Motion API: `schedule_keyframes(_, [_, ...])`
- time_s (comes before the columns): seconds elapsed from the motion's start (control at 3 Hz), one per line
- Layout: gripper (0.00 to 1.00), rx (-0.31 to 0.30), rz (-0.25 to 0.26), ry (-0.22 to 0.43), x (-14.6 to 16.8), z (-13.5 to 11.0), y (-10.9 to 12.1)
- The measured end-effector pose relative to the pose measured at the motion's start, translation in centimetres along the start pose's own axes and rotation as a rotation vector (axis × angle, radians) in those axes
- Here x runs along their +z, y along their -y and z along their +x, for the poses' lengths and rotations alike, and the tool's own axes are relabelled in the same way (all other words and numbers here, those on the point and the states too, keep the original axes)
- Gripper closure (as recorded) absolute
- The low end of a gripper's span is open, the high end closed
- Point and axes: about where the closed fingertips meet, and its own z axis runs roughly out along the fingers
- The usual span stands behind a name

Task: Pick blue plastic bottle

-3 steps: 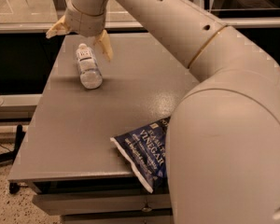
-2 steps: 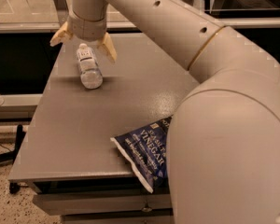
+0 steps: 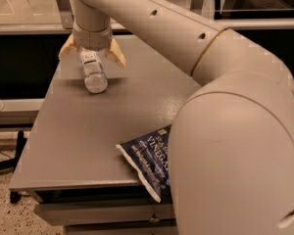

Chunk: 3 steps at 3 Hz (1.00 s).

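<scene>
Gripper: your gripper (image 3: 92,58) hangs over the far left corner of the worktop (image 3: 73,131), jaws spread wide, one on either side of the blue plastic bottle (image 3: 94,73).
Beside the bottle: bare surface to its left and right leaves you room for each jaw.
Left and centre: nothing stands between the bottle and the near edge.
Near right: the chip bag (image 3: 146,161) lies at the near edge, well apart from the bottle.
Right side: your own arm (image 3: 235,131) fills it and hides the worktop beneath.
</scene>
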Motion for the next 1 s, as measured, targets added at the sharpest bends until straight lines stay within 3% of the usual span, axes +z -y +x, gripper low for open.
schedule_keyframes(0.67, [0.39,-0.007,-0.058,0.013,1.58,-0.47,-0.58])
schedule_keyframes(1.0, [0.63,0.005,-0.048,0.016,1.21,-0.8,0.02])
